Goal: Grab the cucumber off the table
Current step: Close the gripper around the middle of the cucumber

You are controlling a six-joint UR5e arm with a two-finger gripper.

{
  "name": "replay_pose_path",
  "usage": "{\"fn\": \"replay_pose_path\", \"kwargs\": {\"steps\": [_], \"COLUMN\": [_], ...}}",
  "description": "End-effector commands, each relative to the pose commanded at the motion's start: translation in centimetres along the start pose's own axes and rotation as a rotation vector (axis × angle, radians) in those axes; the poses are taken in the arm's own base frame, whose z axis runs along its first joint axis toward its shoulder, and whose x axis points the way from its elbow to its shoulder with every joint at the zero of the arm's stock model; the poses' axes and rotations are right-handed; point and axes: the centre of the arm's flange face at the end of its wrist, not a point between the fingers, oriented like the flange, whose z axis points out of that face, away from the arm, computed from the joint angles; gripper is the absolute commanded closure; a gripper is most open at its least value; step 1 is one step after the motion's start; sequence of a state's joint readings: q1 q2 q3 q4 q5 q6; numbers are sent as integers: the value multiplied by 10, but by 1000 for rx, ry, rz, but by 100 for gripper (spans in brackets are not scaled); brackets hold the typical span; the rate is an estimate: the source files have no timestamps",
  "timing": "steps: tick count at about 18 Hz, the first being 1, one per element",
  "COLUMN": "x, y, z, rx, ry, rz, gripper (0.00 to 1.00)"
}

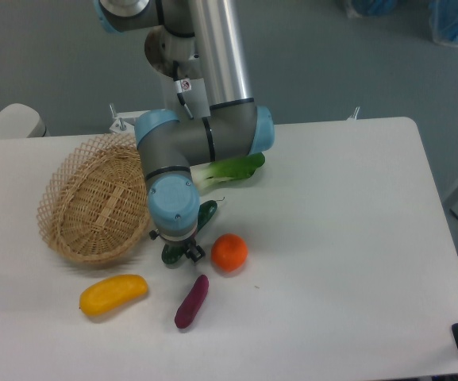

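UR5e arm [205,135]: polished silver tube link, grey joint housings, light-blue round end caps (one faces the camera at the wrist [171,205]). Thin black cable runs down beside the tube, small white tag with a red mark on it. Black seam rings between segments. Black fingers [194,255] below the wrist, mostly hidden.
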State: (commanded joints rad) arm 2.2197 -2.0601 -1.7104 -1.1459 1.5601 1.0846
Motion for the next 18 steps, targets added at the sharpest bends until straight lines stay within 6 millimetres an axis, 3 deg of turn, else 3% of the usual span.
{"fn": "replay_pose_path", "kwargs": {"steps": [4, 8, 18], "x": [-2, -6, -31], "y": [-1, -3, -5], "z": [-1, -6, -52], "rx": [2, 4, -10], "ry": [-3, -10, 25], "rz": [-50, -77, -87], "gripper": [59, 80, 82]}}
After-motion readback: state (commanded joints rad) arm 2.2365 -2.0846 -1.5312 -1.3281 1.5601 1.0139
